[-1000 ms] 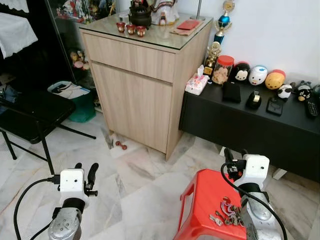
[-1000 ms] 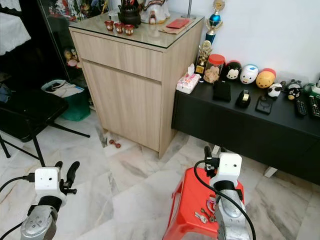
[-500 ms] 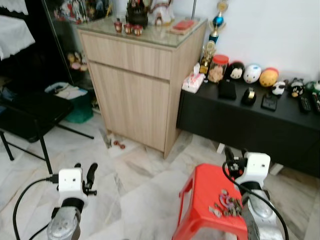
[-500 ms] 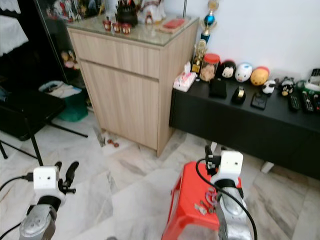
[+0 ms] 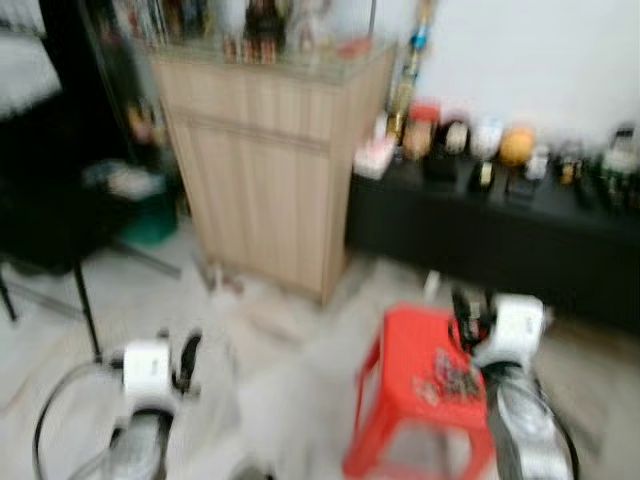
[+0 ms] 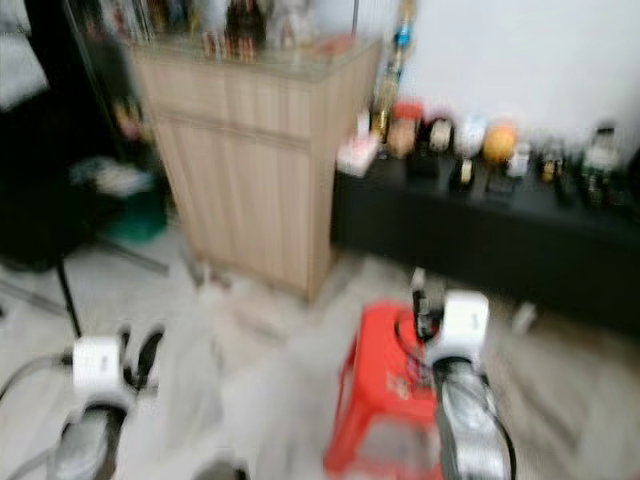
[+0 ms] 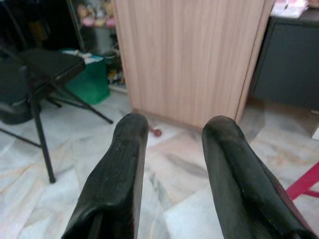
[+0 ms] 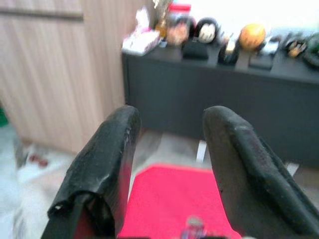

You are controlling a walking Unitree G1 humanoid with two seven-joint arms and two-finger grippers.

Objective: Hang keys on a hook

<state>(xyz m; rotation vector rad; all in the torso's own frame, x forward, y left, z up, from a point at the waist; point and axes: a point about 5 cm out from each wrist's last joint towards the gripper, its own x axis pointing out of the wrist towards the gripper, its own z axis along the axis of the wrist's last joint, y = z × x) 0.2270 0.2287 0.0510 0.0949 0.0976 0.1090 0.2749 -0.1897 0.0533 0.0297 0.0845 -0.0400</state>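
Observation:
The head views are blurred by motion. A bunch of keys point(image 5: 452, 374) lies on top of a red plastic stool point(image 5: 405, 345) on the floor at the lower right. My right gripper point(image 5: 463, 312) hovers well above the stool's far edge, beside the keys. In the right wrist view it is open point(image 8: 169, 122) with nothing between its fingers, above the red stool point(image 8: 169, 194) and a blurred bit of the keys point(image 8: 192, 226). My left gripper point(image 5: 185, 355) is held low at the left over bare floor, open point(image 7: 174, 129) and empty.
A tall wooden cabinet point(image 5: 270, 170) stands ahead. Beside it on the right is a low black sideboard point(image 5: 500, 235) carrying figurines and small items. A black folding chair point(image 7: 40, 64) and a green bin point(image 7: 92, 82) are at the left. Marble floor lies between them.
The whole picture has shifted and blurred, so the camera is moving; the stool and furniture sit a little higher in view. Both arms have moved a little, and the keys stay on the stool.

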